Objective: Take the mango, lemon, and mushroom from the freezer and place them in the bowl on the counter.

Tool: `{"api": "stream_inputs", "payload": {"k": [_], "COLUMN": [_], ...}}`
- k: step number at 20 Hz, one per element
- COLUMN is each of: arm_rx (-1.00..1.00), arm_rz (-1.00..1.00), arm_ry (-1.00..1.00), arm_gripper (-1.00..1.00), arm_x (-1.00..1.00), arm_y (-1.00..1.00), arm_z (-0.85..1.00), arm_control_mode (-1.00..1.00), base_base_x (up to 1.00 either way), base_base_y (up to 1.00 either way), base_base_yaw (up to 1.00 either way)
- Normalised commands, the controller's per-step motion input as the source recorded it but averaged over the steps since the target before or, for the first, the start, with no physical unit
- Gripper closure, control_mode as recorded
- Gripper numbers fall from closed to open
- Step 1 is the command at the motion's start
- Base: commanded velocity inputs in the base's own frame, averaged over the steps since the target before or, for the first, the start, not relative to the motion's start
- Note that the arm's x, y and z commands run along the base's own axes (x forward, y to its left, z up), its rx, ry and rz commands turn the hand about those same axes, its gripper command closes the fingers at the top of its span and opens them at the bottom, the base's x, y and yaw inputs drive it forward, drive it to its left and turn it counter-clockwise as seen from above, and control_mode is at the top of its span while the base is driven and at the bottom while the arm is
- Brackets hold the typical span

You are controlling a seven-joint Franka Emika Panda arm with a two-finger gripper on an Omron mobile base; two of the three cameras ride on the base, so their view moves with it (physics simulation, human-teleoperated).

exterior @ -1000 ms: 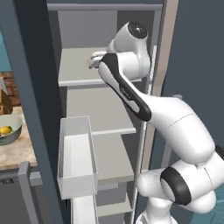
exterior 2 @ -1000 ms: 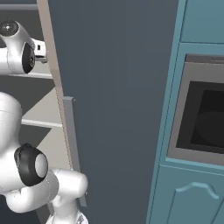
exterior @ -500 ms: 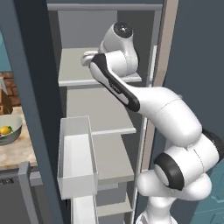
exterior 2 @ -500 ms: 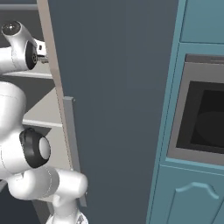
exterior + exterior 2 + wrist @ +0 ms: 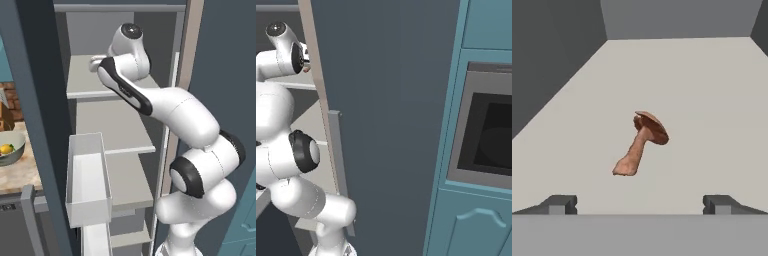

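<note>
On the pale freezer shelf ahead of my hand camera lies the mushroom [image 5: 642,142], tipped on its side, reddish-brown cap away from me and stem end nearer. My pincer [image 5: 640,204] is released, its two dark tips spread wide on either side of the mushroom and apart from it, nothing between them. From the left base camera I see my arm reaching into the upper shelf of the freezer [image 5: 30,100], with white door bins [image 5: 87,180] below. Off to the left, the bowl [image 5: 11,150] sits on the tabletop [image 5: 20,172] with the lemon [image 5: 6,148] inside it
</note>
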Motion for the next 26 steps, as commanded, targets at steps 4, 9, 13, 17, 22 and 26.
{"api": "stream_inputs", "payload": {"k": [4,9,13,17,22,26], "arm_rx": [0.0,0.0,0.0,-0.01,-0.03,0.0], "arm_rz": [-0.03,-0.04,-0.03,-0.01,-0.01,0.0], "arm_ry": [0.0,0.0,0.0,0.0,0.0,0.0], "arm_gripper": [-1.0,-1.0,-1.0,-1.0,1.0,1.0], "arm_x": [0.33,0.37,0.31,0.38,0.16,0.0], "arm_y": [0.1,0.13,0.11,0.11,0.05,0.0], "arm_z": [-0.15,-0.24,-0.2,-0.08,-0.2,-0.02], "arm_control_mode": [-1.0,-1.0,-1.0,-1.0,-1.0,-1.0], "base_base_x": [0.0,0.0,0.0,0.0,0.0,0.0], "base_base_y": [0.0,0.0,0.0,0.0,0.0,0.0], "base_base_yaw": [0.0,0.0,0.0,0.0,0.0,0.0]}}
